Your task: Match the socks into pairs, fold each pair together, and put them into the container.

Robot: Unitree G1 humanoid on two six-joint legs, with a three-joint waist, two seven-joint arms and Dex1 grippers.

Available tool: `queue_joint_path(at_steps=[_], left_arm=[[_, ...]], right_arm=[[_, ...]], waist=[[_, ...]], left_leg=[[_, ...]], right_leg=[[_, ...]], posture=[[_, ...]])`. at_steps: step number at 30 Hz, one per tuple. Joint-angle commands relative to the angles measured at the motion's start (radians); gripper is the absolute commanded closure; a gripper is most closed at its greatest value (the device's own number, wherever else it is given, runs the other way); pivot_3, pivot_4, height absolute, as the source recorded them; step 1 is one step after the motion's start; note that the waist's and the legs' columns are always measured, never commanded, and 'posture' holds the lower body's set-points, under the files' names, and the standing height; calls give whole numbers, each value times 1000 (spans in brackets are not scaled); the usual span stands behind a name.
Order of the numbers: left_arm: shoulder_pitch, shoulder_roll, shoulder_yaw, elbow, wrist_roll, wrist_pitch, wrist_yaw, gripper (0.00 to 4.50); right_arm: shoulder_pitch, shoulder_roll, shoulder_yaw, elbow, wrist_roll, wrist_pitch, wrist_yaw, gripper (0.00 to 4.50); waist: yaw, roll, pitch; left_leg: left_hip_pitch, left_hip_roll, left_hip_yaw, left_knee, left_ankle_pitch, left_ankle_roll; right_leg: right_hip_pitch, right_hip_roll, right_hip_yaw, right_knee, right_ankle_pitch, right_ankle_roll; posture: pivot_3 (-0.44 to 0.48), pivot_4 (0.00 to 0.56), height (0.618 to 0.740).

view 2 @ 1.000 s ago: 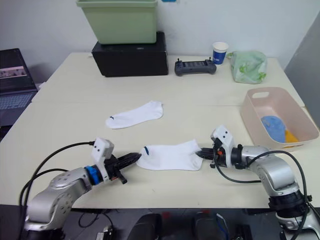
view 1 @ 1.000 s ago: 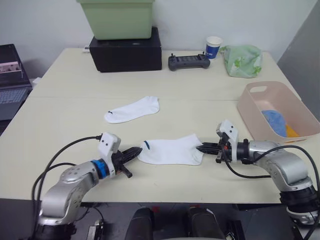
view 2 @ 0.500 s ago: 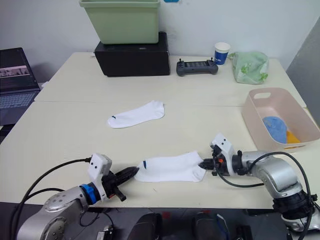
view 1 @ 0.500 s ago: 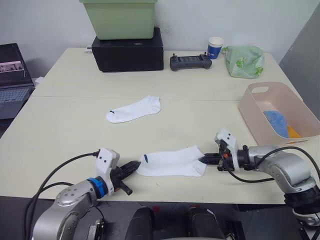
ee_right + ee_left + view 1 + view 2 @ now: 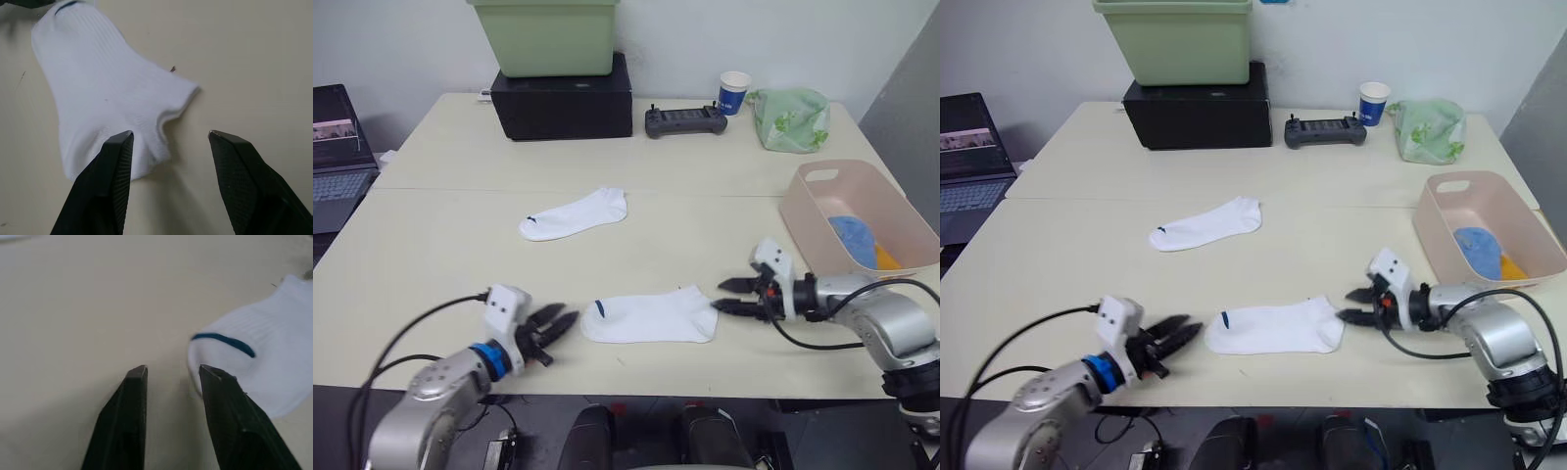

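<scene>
A white sock (image 5: 651, 316) with a dark blue mark lies flat near the table's front edge. My left gripper (image 5: 562, 315) stands open just off its marked end, apart from it; in the left wrist view the sock (image 5: 254, 367) lies beside the gripper (image 5: 173, 372). My right gripper (image 5: 720, 295) stands open at the other end, its fingertips on either side of the sock's (image 5: 107, 98) corner. A second white sock (image 5: 573, 214) lies mid-table. The pink container (image 5: 803, 220) at the right holds a light blue sock (image 5: 850, 238) and an orange sock (image 5: 884, 258).
At the back stand a light green bin (image 5: 548, 37) on a black box (image 5: 563, 98), a black controller (image 5: 683, 121), a paper cup (image 5: 733, 92) and a pale green bag (image 5: 788, 119). A laptop (image 5: 337, 147) sits off the table's left side.
Both grippers were shut on the near sock's ends; now both are open and drawn back a little. The sock lies released on the table.
</scene>
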Motion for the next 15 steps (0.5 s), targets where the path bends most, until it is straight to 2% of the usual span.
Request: queue_joint_path(at_steps=[1,3,6,9,11,15], left_arm=[[-43,60,2,-38,8,-83,-81,2910],[-54,110,-57,-24,83,-153,-134,2910],[-131,122,-135,29,136,-232,-173,2883],[-238,96,-291,92,217,-263,-199,3766],[-263,77,-344,125,247,-282,-202,4407],[-279,66,-404,218,309,-327,-208,4459]], right_arm=[[-40,46,-6,-83,21,-62,2,2037],[-41,65,39,-95,-16,-127,23,2037],[-54,131,96,-66,-65,-171,-21,2645],[-64,193,216,1,-238,-360,-71,3720],[-54,209,232,26,-268,-389,-78,4459],[4,181,236,101,-314,-462,-62,4487]], waist=[[-1,0,0],[-1,0,0],[0,0,0],[2,0,0],[1,0,0],[1,0,0]], left_leg=[[0,0,0,0,0,0],[0,0,0,0,0,0],[0,0,1,0,0,0],[0,-1,0,0,0,0],[0,-2,1,0,0,0],[0,-1,2,0,0,0]], right_leg=[[0,0,0,0,0,0],[0,1,0,0,0,0],[0,0,1,-1,0,0],[0,0,0,-1,0,0],[0,1,0,-1,0,0],[-1,0,1,-1,0,1]], posture=[[0,150,740],[0,150,740],[0,150,740],[0,150,740],[0,150,740],[0,150,740]])
